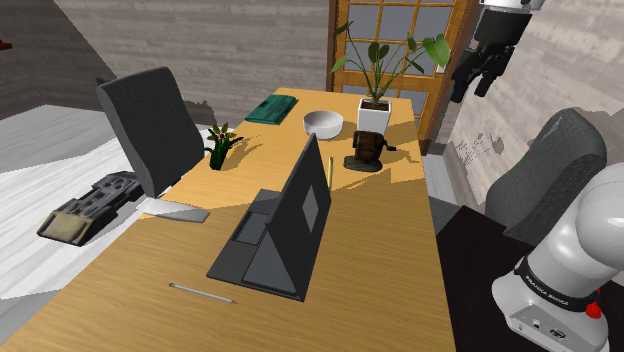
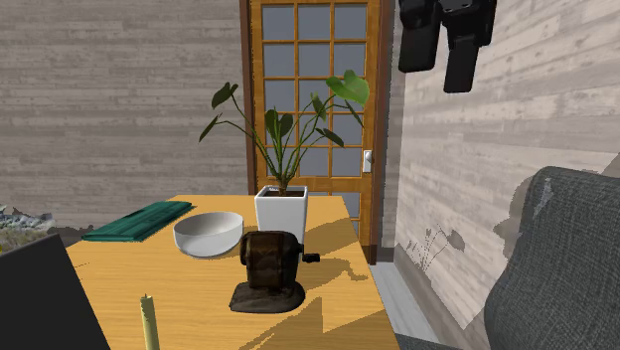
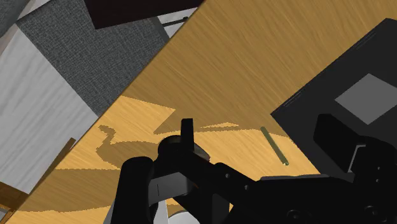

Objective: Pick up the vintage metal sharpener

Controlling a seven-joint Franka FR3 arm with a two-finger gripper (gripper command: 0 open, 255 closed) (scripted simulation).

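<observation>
The sharpener (image 1: 368,150) is dark brown with a side crank. It stands upright on a flat base near the far right part of the wooden desk (image 1: 380,260), just in front of a white plant pot (image 1: 374,116). The second exterior view has the sharpener (image 2: 269,268) at centre, crank pointing to that view's right. My gripper (image 1: 477,78) hangs open and empty high above the desk's far right edge, close to the wall. In the second exterior view the gripper (image 2: 439,55) is at the top, well above the sharpener. In the wrist view the sharpener (image 3: 178,147) lies far below, partly behind my hand.
A white bowl (image 1: 323,123) and a green book (image 1: 271,108) lie left of the pot. An open dark laptop (image 1: 275,235) fills mid-desk, with a pencil (image 1: 329,172) beside it. A grey chair (image 1: 150,130) stands left, a grey armchair (image 1: 545,170) right. A wooden door (image 2: 313,99) is behind.
</observation>
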